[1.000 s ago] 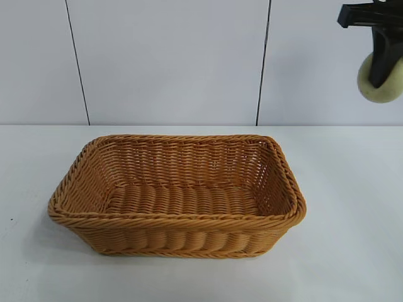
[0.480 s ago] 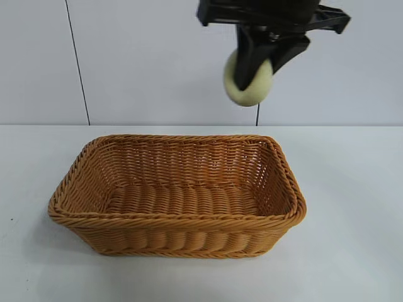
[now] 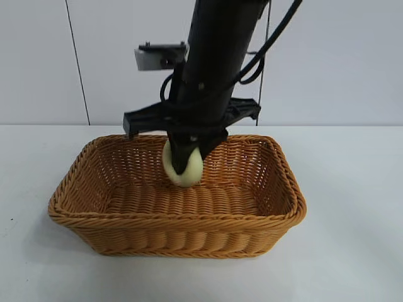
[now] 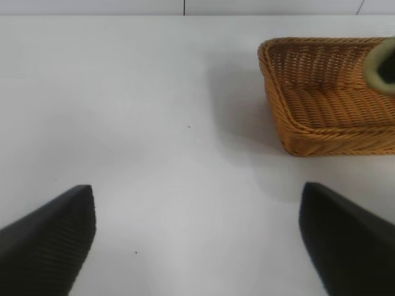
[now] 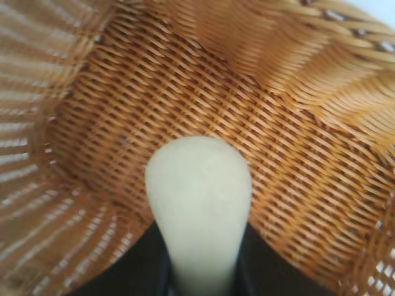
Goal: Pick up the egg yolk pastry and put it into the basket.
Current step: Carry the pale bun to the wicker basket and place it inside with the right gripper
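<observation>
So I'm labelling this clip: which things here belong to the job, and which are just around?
Part of the job:
- small pale cream round pastry, held over the basket floor
- large golden-brown woven wicker basket
- right gripper, fingers shut on the pastry

Just around:
- left gripper, open, idle beside the basket
- white table
</observation>
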Action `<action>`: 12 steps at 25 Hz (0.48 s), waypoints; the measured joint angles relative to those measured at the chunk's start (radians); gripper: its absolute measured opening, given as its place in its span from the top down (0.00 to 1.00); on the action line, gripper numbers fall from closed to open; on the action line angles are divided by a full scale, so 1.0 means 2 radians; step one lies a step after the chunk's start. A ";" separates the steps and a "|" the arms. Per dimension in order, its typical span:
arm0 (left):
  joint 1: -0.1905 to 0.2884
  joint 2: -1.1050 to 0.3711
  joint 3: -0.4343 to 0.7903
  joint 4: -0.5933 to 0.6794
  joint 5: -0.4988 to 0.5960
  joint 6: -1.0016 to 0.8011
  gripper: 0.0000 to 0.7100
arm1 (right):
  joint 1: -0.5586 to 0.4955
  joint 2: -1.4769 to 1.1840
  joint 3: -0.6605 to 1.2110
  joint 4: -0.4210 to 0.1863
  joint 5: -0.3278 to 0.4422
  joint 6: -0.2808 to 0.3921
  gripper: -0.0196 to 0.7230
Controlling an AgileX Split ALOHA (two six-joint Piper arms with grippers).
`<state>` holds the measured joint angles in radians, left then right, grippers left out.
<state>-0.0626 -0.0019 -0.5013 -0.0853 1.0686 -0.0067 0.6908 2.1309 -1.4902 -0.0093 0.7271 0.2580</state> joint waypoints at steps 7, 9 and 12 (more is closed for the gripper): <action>0.000 0.000 0.000 0.000 0.000 0.000 0.09 | 0.000 0.000 0.000 0.000 0.006 0.000 0.19; 0.000 0.000 0.000 0.000 0.000 0.000 0.09 | 0.000 0.000 0.000 -0.001 0.017 -0.002 0.10; 0.000 0.000 0.000 0.000 0.000 0.000 0.09 | 0.000 0.000 -0.010 -0.001 0.048 -0.003 0.05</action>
<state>-0.0626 -0.0019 -0.5013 -0.0853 1.0686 -0.0067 0.6908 2.1309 -1.5093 -0.0122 0.8234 0.2519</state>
